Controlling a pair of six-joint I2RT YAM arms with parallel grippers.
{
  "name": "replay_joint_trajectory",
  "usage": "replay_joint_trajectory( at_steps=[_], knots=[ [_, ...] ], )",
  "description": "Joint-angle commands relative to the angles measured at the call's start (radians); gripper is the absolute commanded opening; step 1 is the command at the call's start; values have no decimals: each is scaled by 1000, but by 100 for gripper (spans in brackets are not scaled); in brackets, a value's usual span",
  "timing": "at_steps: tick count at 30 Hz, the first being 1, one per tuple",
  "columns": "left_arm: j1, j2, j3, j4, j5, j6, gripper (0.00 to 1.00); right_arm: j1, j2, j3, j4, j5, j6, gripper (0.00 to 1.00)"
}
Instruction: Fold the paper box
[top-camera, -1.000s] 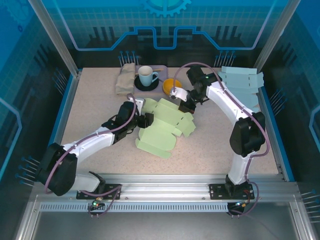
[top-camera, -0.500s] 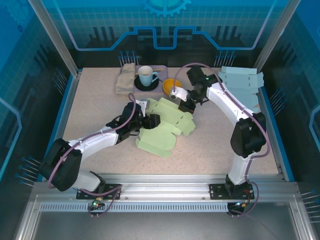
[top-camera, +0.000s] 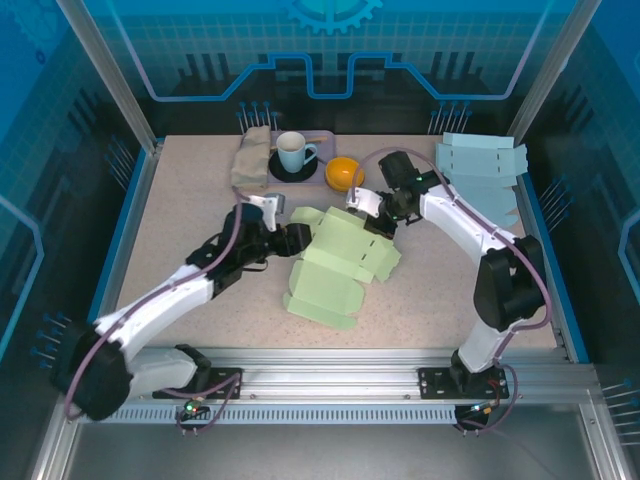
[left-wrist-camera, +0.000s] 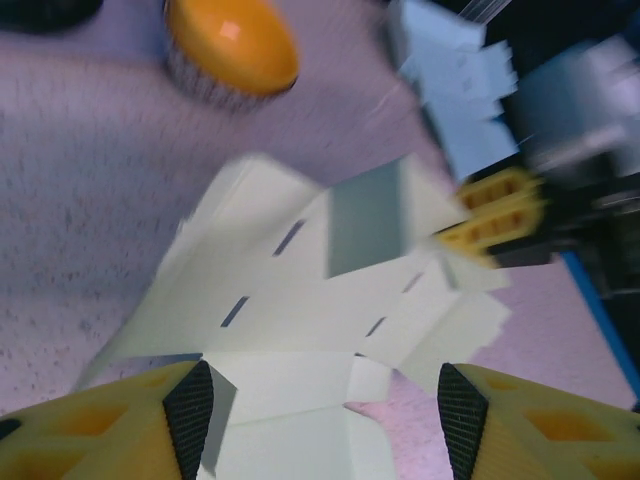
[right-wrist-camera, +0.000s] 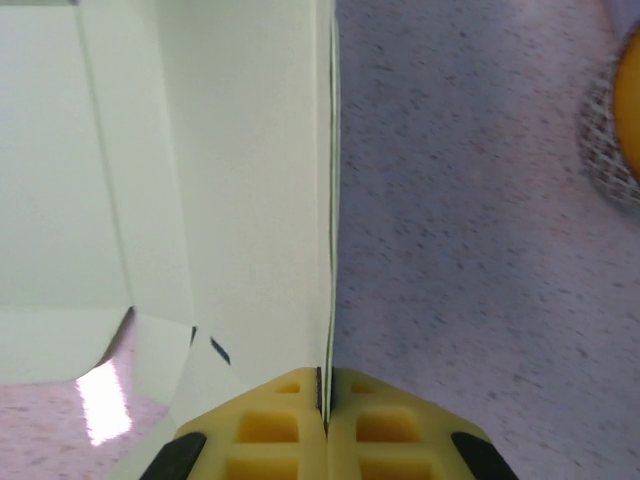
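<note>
The light green paper box (top-camera: 338, 265) lies partly folded in the middle of the table, with flaps and slots showing. My left gripper (top-camera: 291, 239) stands open at its left edge. In the left wrist view the box (left-wrist-camera: 300, 290) spreads between and beyond the two fingertips (left-wrist-camera: 189, 418), with my left gripper (left-wrist-camera: 325, 420) not closed on it. My right gripper (top-camera: 379, 222) is shut on a raised flap at the box's far right side. The right wrist view has my right gripper (right-wrist-camera: 325, 392) pinching the thin paper edge of the box (right-wrist-camera: 220, 180).
An orange bowl (top-camera: 344, 173) sits just behind the box, beside a cup on a black saucer (top-camera: 293, 152) and a folded cloth (top-camera: 250, 155). A stack of pale blue box blanks (top-camera: 482, 172) lies at the back right. Rails line the table's sides.
The box has shifted right and toward the front, with its held panel a little lower. My right gripper moved right with the flap, uncovering the orange bowl. The left arm swung and drew back slightly.
</note>
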Motion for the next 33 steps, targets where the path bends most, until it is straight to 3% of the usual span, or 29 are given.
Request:
replay_joint_trajectory(
  at_steps=[1,6,12,19,25,33],
  knots=[
    [17,-134,17,-132,-56,60,65,46,-71,-61,173,147,-91,0],
    [54,-249,-45,-226,-195,73,63,128,-138,-178,348,241,-307,0],
    [91,-289,-144,-216,-307,-17,55,176,-215,-314,590,296,-481,0],
    [89,-264,-306,-29,-248,-41,50,202,-262,-464,786,324,-556,0],
    [89,-203,-382,110,-236,-21,47,202,-244,-475,728,269,-534,0],
    [60,-71,-380,208,-140,72,49,198,-173,-436,680,258,-557,0]
  ],
)
